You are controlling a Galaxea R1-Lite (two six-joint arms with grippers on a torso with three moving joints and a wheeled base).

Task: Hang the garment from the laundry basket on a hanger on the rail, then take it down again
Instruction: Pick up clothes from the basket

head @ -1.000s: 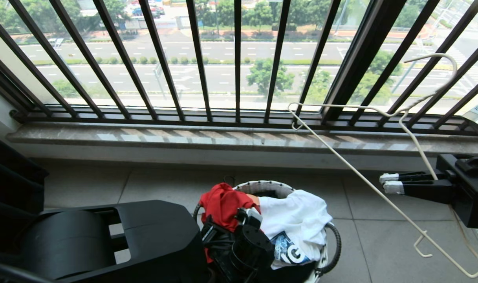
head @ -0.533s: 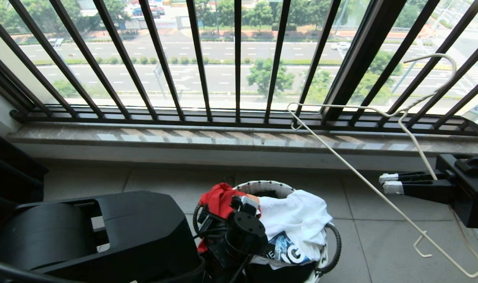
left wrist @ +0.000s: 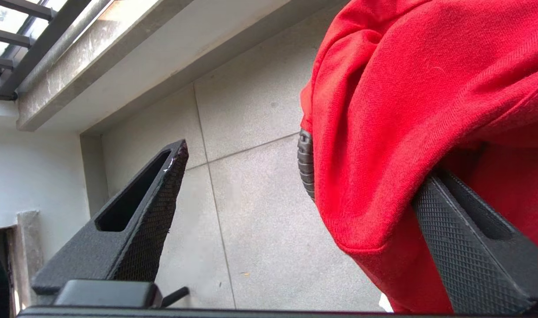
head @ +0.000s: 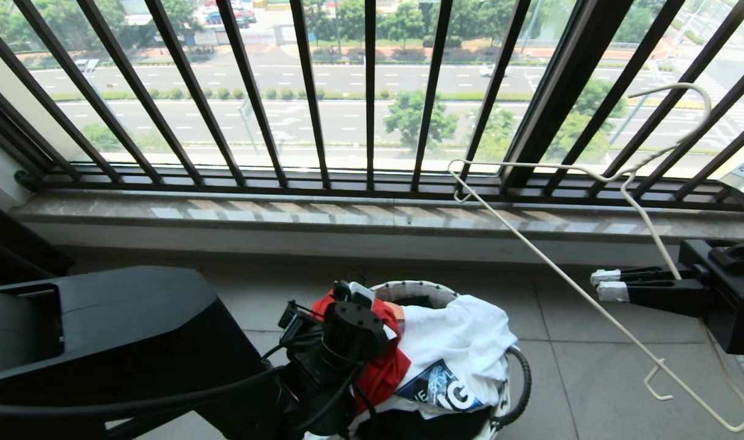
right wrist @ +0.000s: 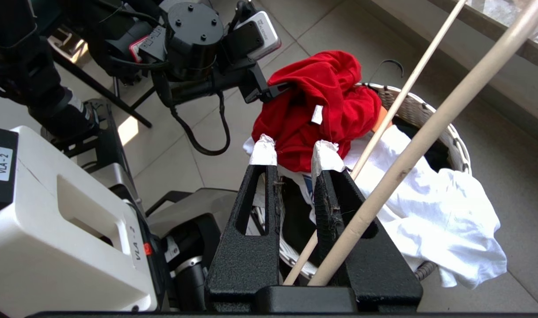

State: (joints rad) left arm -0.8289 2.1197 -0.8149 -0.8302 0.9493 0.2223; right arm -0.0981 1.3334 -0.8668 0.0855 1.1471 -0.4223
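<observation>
Two grippers were in your view at this moment. The left gripper (left wrist: 295, 212) sat low at the near left of the small round laundry basket with a white woven rim and dark trim (head: 408, 288), its two black textured fingers (left wrist: 140, 221) spread wide. One finger stood over bare grey floor tiles (left wrist: 246, 185); the other lay against the bright red short-sleeved T-shirt (left wrist: 419, 101), whose fold hung between the fingers without being pinched. You could see the red T-shirt (head: 384, 373) bunched on the left side of the basket, draped partly over its rim, with a small white label (right wrist: 316, 114) showing in the right wrist view. A white cloth (head: 463, 336) filled the right side of the basket and spilled over its edge, beside a patch of dark blue print with white lettering (head: 445, 388).

The right gripper (head: 605, 284) hung at the far right, level and pointing left, its white-tipped fingers (right wrist: 263, 150) nearly pressed together on the thin off-white wire hanger (head: 530, 244). The hanger's wire ran through the base of the gripper, its long hook (head: 683, 91) rising in front of the black barred window railing (head: 372, 91) and its lower bar slanting down toward the floor on the right. The basket stood well apart from the hanger.
</observation>
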